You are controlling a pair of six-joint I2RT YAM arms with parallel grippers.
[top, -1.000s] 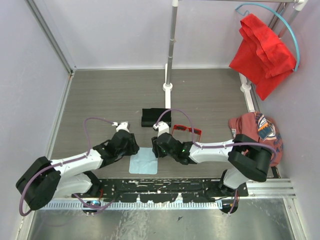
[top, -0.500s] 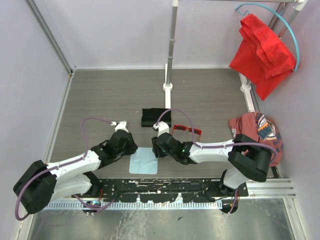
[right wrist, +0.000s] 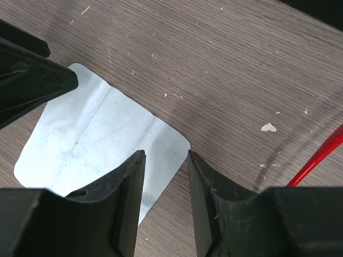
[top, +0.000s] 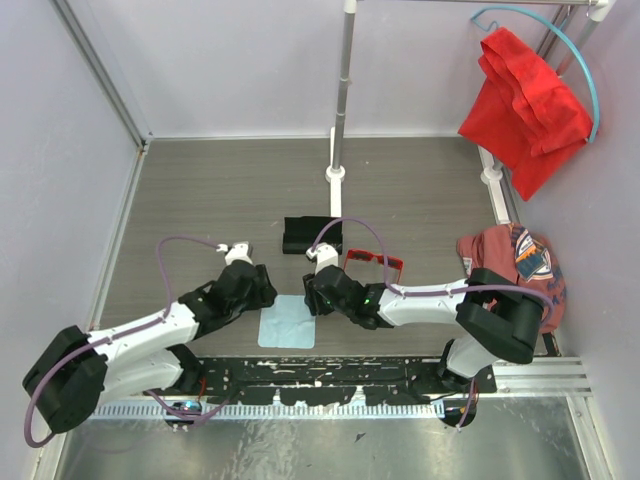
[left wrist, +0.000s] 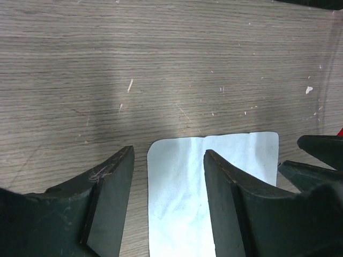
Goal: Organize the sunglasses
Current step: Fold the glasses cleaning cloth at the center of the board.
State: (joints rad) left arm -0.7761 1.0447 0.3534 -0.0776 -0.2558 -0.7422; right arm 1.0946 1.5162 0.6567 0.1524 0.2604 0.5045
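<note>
The red-framed sunglasses [top: 374, 262] lie on the table right of centre, just beyond my right arm; one slim red arm of the sunglasses [right wrist: 316, 160] shows in the right wrist view. A pale blue cloth [top: 288, 322] lies flat between the two grippers. My left gripper [left wrist: 167, 160] hovers open over the cloth's [left wrist: 214, 176] left corner, nothing between its fingers. Over the cloth's [right wrist: 91, 139] right corner my right gripper [right wrist: 165, 156] stands open and empty.
A black oblong case [top: 312, 236] lies behind the cloth, near the base of a metal pole [top: 336, 175]. A reddish cap [top: 520, 262] sits at the right edge. A red garment [top: 525, 95] hangs on a rack at the back right.
The left gripper spread wider, then began to narrow, and has shifted slightly toward the cloth. The right arm and the sunglasses have not moved.
</note>
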